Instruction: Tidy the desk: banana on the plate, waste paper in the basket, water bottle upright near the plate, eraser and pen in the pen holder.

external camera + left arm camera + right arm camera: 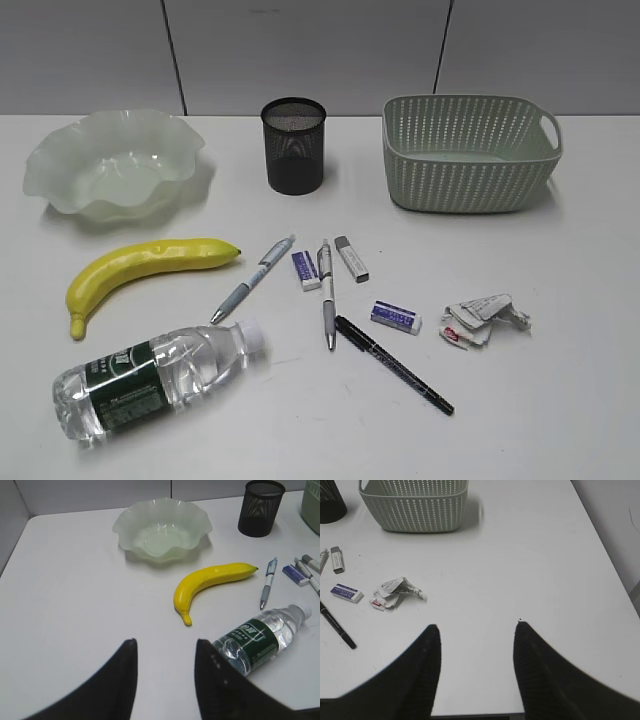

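We are logging the desk (pixel 560 400), then the basket (pixel 470 152) at back right, the plate (pixel 115 160) at back left, the water bottle (pixel 160 378) lying flat in front, the banana (pixel 140 268) lying between plate and bottle, the pen holder (pixel 294 144) standing between plate and basket, and the waste paper (pixel 484 320) lying at right. We are holding the left gripper (pixel 165 652) and right gripper (pixel 477 635) released, gripping nothing.

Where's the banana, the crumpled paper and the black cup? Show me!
banana (pixel 140 262), exterior view, on the middle of its yellow curve.
crumpled paper (pixel 482 318), exterior view, on the centre of the wad.
black cup (pixel 294 150), exterior view, on its mesh side wall.
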Controlling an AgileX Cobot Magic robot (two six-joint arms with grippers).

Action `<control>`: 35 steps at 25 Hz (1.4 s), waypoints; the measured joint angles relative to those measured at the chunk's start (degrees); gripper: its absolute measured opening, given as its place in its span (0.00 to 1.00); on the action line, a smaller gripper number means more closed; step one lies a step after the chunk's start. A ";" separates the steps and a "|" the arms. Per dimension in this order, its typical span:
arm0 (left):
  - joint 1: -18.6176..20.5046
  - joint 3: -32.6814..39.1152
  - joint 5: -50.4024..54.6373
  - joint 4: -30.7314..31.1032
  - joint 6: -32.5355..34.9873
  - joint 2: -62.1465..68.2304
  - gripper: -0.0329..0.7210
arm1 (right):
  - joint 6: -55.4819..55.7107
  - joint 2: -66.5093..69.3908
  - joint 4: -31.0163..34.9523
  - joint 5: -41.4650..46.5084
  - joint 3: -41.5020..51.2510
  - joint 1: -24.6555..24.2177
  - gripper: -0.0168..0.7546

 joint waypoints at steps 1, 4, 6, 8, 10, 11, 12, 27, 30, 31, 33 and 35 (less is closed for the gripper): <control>0.00 0.00 0.00 0.00 0.00 0.00 0.43 | 0.00 0.00 0.00 0.00 0.00 0.00 0.52; 0.00 0.00 0.00 0.00 0.00 0.00 0.43 | 0.00 0.00 0.00 0.00 0.00 0.00 0.52; 0.00 0.00 0.00 0.00 0.00 0.00 0.43 | 0.00 0.00 0.00 0.00 0.00 0.00 0.52; -0.06 0.00 0.00 0.00 0.00 0.00 0.43 | 0.00 0.00 0.00 0.00 0.00 0.00 0.52; -0.24 0.00 0.00 0.00 0.00 0.00 0.42 | -0.05 0.00 0.00 0.00 0.00 0.00 0.52; -0.30 0.00 0.00 0.00 0.00 0.00 0.42 | -0.05 0.00 0.00 0.00 0.00 0.00 0.52; -0.36 0.00 0.00 -0.13 0.00 0.00 0.41 | -0.05 0.00 0.00 0.00 0.00 0.00 0.52; -2.51 -2.12 -24.35 -2.58 0.00 22.98 0.36 | -6.44 6.34 0.77 -0.85 -0.12 0.00 0.50; -3.45 -2.88 -30.97 -4.97 0.30 31.96 0.36 | -6.68 7.84 1.02 -0.87 -0.12 0.00 0.48; -3.66 -3.76 -31.91 -5.70 0.95 35.68 0.36 | -6.75 8.11 1.16 -0.87 -0.12 0.00 0.47; -3.80 -6.40 -32.05 -6.86 3.54 43.26 0.37 | -6.87 8.50 1.22 -0.87 -0.12 0.00 0.46; -4.24 -9.81 -30.53 -7.85 7.62 52.30 0.41 | -6.94 8.48 1.22 -0.87 -0.12 0.00 0.46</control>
